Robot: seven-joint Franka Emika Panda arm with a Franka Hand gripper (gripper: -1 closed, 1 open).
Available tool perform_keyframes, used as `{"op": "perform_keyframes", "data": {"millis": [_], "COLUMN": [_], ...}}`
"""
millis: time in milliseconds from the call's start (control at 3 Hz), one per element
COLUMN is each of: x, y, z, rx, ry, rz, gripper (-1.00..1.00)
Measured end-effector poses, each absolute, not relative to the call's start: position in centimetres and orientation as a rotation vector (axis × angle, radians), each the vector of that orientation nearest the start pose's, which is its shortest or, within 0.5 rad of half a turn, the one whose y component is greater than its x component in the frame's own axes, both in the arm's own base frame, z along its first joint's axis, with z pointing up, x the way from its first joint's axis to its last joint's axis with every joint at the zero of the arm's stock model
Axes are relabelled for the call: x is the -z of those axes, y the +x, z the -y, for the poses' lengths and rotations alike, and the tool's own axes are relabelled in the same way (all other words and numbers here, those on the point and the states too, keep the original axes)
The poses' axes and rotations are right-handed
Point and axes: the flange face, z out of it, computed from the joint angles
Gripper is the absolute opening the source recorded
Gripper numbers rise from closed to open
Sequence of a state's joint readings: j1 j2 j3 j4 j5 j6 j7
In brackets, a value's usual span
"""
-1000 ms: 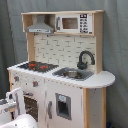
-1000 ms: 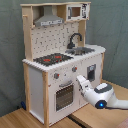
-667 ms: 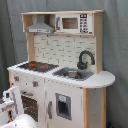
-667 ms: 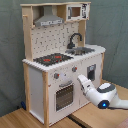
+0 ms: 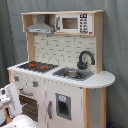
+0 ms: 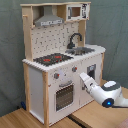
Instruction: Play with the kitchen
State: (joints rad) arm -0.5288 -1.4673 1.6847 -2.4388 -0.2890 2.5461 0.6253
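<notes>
**At the oven front: arm reaching in, nothing moved yet**

On a wooden table [image 6: 30,117] stands the kitchen [image 6: 62,60], white and light wood, filling most of both exterior views. Its oven door [image 6: 64,95] looks closed, the knobs [image 6: 56,76] sit in their row above it, and the tall cupboard door [image 5: 62,106] beside the oven is shut too. The arm's gripper [image 6: 86,80] sits close to the front panel, just beside the oven door's upper corner in the second exterior view; whether it touches the panel I cannot tell, nor whether its fingers are spread or pressed together.

Judging by this, the play is barely begun: no door is open and nothing has been taken out or set on the black-red stovetop [image 5: 35,65].

As for containers, the grey sink [image 5: 74,73] under the black faucet [image 5: 84,58] appears empty. The small microwave [image 5: 74,23] beside the hood [image 5: 40,27] is closed, its inside hidden.
</notes>
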Motion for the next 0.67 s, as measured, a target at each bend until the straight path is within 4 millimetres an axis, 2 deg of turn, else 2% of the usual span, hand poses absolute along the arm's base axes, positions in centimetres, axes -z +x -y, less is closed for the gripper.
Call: {"op": "perform_keyframes", "data": {"millis": [667], "x": [-28.68], "y": [24.76], "z": [-40.59], "rx": [-1.007], "ry": [1.348], "rz": [-0.840], "gripper": [1.00]}}
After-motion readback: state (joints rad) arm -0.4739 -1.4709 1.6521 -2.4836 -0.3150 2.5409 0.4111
